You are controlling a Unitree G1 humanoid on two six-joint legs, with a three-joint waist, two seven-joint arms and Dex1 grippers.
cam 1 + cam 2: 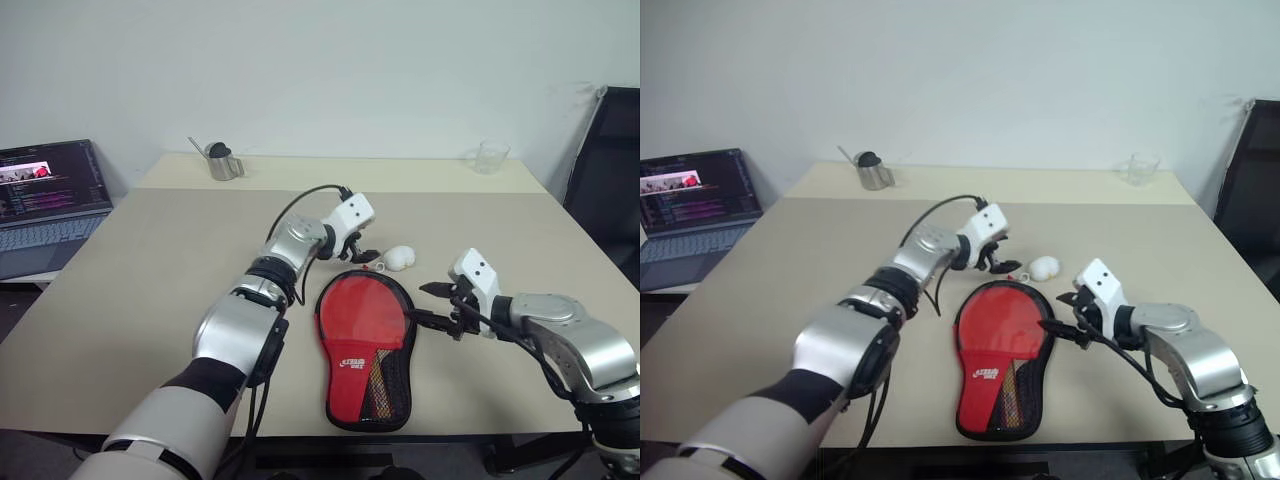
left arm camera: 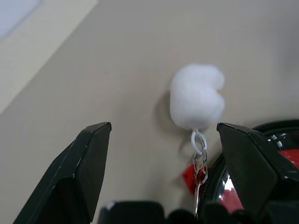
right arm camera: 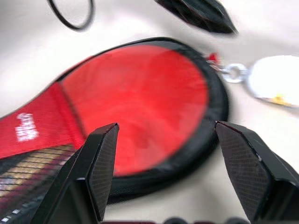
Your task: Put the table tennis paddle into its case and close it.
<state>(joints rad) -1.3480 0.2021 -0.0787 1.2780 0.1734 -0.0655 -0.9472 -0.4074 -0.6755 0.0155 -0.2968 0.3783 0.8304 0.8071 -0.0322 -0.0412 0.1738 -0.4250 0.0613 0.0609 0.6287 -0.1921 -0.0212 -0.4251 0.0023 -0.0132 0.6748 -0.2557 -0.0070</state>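
The round red rubber-faced table tennis paddle (image 1: 362,312) already lies inside the paddle-shaped black fabric zip case (image 1: 392,395), its red face and striped handle showing through the clear side with the red white-lettered panel; judging by the zip pull at the round end's tip, the zip looks run only part-way round, so the case still has to be closed. The left gripper (image 1: 352,249) stands wide and empty just beyond the case's round end, beside the fluffy white zip charm (image 2: 196,95). The right gripper (image 1: 428,304), also spread and empty, sits close to the case's right edge.
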